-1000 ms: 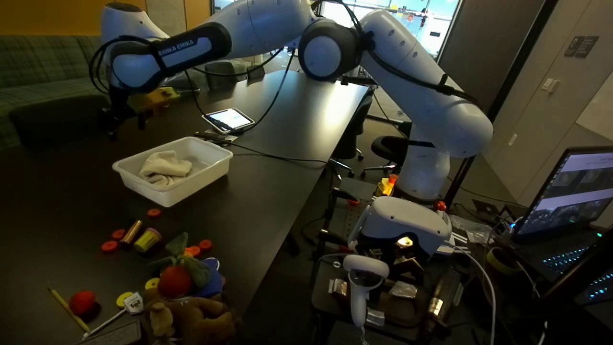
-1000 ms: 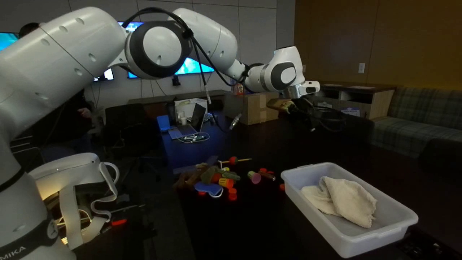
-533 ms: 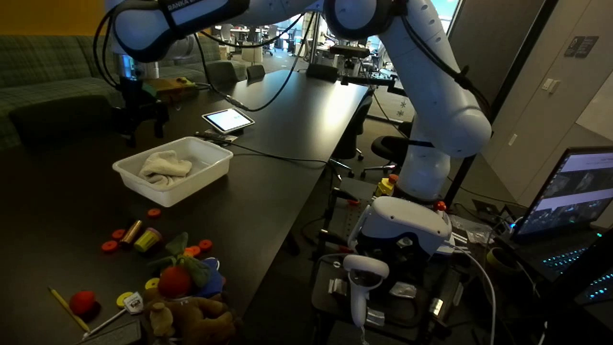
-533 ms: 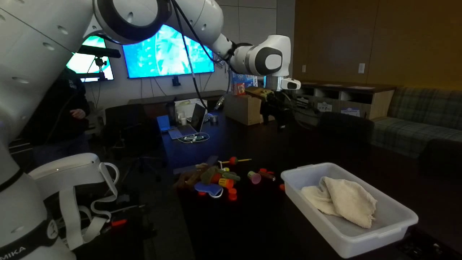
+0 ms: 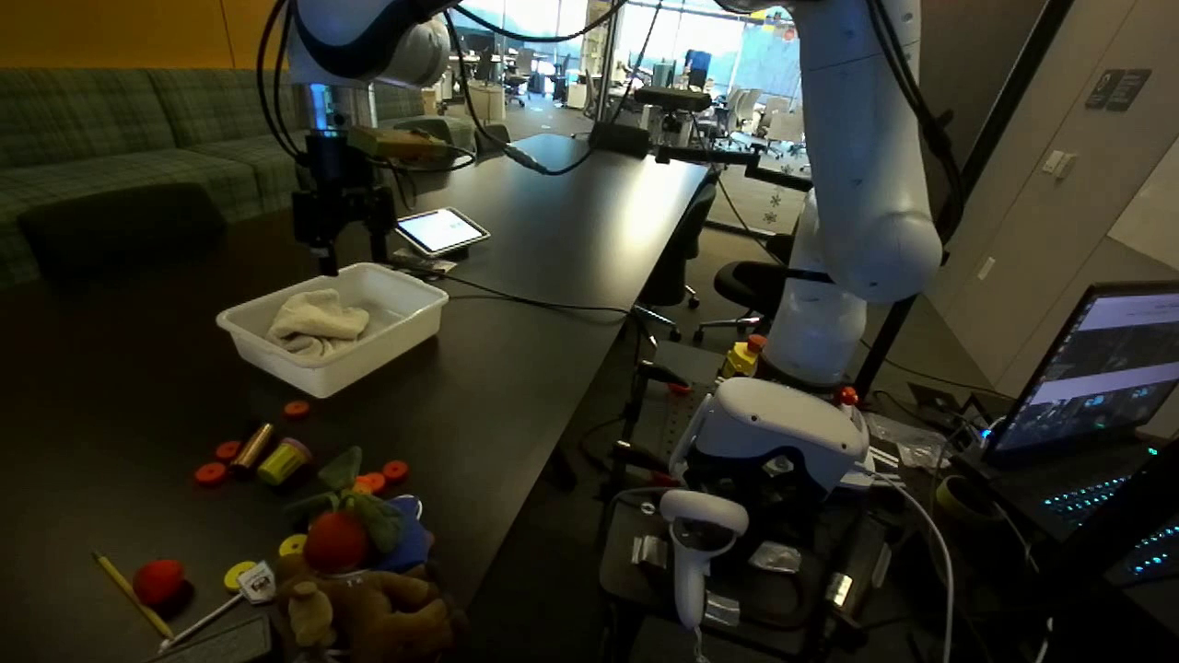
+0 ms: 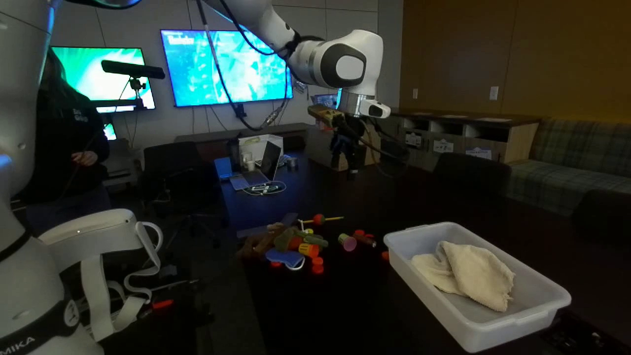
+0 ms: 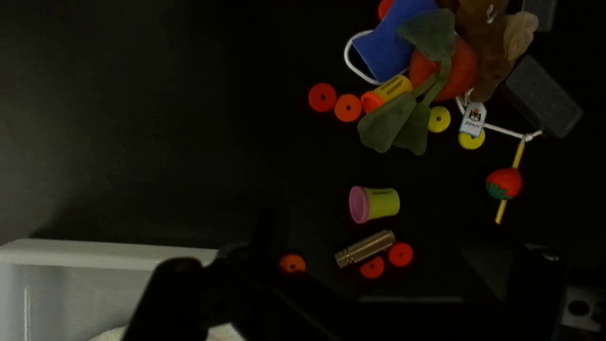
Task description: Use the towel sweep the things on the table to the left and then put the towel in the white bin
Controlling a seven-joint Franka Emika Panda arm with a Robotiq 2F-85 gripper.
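Observation:
The cream towel (image 5: 318, 322) lies crumpled inside the white bin (image 5: 387, 348). Towel (image 6: 475, 276) and bin (image 6: 429, 298) show in both exterior views. In the wrist view, the bin's rim (image 7: 109, 253) is at lower left with a bit of towel (image 7: 111, 334). My gripper (image 5: 354, 256) points down with fingers apart and nothing between them, above table height; in an exterior view it appears just behind the bin. The loose things include a green cup with pink lid (image 7: 376, 203), a metallic tube (image 7: 364, 248), red discs (image 7: 400, 255) and a strawberry on a pencil (image 7: 503, 183).
A red plush with green leaves (image 7: 457, 71), a blue cloth piece (image 7: 390, 40), a brown plush (image 5: 387, 612) and a dark block (image 7: 542, 97) lie clustered near the table edge. A tablet (image 5: 440, 230) and cables lie beyond the bin. A laptop (image 6: 268, 162) stands at the far end.
The gripper has swung closer to the bin, moving right in an exterior view and left in an exterior view, and turned from tilted to pointing down. Towel, bin and loose things have not moved.

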